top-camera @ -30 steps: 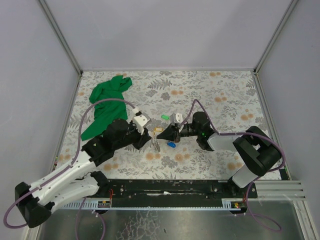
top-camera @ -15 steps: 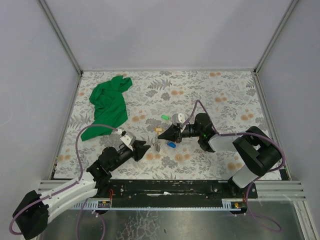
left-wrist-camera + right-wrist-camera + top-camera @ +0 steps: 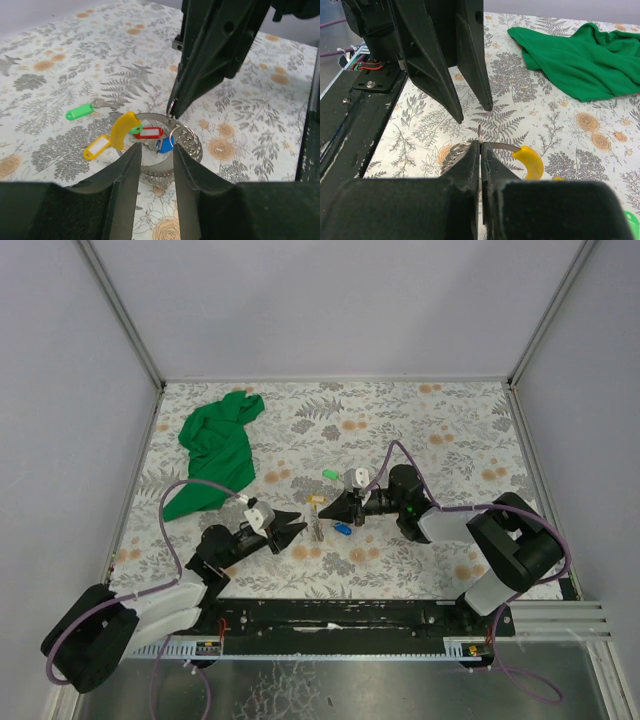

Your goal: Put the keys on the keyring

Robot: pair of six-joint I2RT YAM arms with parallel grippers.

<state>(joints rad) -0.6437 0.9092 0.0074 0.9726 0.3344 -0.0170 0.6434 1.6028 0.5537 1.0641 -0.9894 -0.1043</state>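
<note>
In the top view, the left end effector [image 3: 290,528] lies low over the desk [image 3: 450,430] with its jaws spread and nothing in them. It points at the right end effector [image 3: 322,512], which faces it across the small cluster of keys [image 3: 342,529]. The keyring [image 3: 316,531] lies between the two tips. They are so near each other that a forward push by either could knock the ring loose. The green cloth [image 3: 215,448] lies well apart and poses no hazard.

The left wrist view shows the right end effector pressed together on the far rim of the keyring. It is a bare tip pinch on thin wire, so I judge the ring could slip out or swivel under any side load. A red tag [image 3: 148,133] and a blue tag [image 3: 164,145] lie within the ring's outline. A yellow tag [image 3: 96,146] lies just beside it and a green tag [image 3: 80,111] apart. Whether any key is already threaded I cannot tell. A yellow curved piece [image 3: 122,131] crosses the ring and could snag the left fingers [image 3: 125,190] as they close in.

In the right wrist view, a sliver of wire stands up between the closed fingers, with the left jaws spread just beyond. Closing off-centre on so small a tag would likely flick it aside, or catch the ring itself.
</note>
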